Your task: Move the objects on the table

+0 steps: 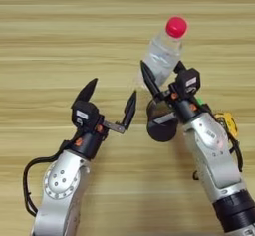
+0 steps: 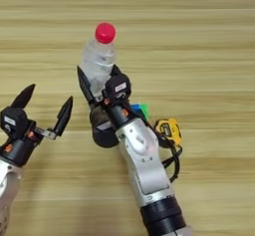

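Bottle (image 1: 164,51) sits in my right gripper (image 1: 162,78), clear plastic with a red cap (image 1: 176,27), tilted so the cap points away from me and a little to the right. The jaws clamp its lower body from both sides; the low hold likely explains the lean, since most of the bottle's length stands free above the grip. Whether its base touches the counter (image 1: 60,26) I cannot tell; it looks lifted.

Black mesh cup (image 1: 162,125) lies just below that gripper, close against my right wrist, mouth turned toward the camera. Partly covered by the arm, so I cannot say if it rests on its side or merely tips.

Tape measure (image 2: 168,130), yellow and black, lies on the counter at the outer side of my right forearm, its black strap (image 2: 172,163) looping back beside the arm. A small blue-green item (image 2: 141,110) shows just beyond it, too hidden to name. No pen visible.

Left gripper (image 1: 110,100) hovers over bare counter, well left of the bottle, its 2 jaws spread wide and holding nothing. My reading: it waits clear so the right arm has room to carry the bottle.
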Robot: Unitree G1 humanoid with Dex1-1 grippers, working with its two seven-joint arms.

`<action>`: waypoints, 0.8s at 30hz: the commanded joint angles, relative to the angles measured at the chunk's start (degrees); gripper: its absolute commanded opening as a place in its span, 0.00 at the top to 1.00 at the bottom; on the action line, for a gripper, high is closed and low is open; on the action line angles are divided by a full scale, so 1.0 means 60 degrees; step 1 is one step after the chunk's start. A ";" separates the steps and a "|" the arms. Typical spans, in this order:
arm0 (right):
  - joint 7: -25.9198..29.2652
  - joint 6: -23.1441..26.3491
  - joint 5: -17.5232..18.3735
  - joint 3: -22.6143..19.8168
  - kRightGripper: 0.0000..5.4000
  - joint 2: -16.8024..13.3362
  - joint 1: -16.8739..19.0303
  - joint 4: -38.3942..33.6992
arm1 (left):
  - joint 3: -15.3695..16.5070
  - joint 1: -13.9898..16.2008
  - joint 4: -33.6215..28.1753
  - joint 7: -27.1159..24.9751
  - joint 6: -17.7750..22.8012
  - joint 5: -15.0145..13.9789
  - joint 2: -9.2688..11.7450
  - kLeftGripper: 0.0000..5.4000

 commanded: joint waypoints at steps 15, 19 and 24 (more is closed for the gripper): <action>-0.0892 0.0380 -0.0140 -0.2014 0.42 -0.1039 0.0007 -0.1296 | 0.1549 -0.1080 0.2811 0.1243 -0.1637 0.0687 -0.0230 0.00; -0.1209 0.0298 -0.0196 -0.2682 0.42 -0.1370 0.0257 -0.1240 | 0.1732 -0.1381 0.3827 0.1180 -0.2112 0.0570 -0.0255 0.00; -0.1596 0.0145 -0.0316 -0.3388 0.42 -0.1692 0.0591 -0.0908 | 0.1879 -0.1622 0.4627 0.1203 -0.2551 0.0563 -0.0276 0.00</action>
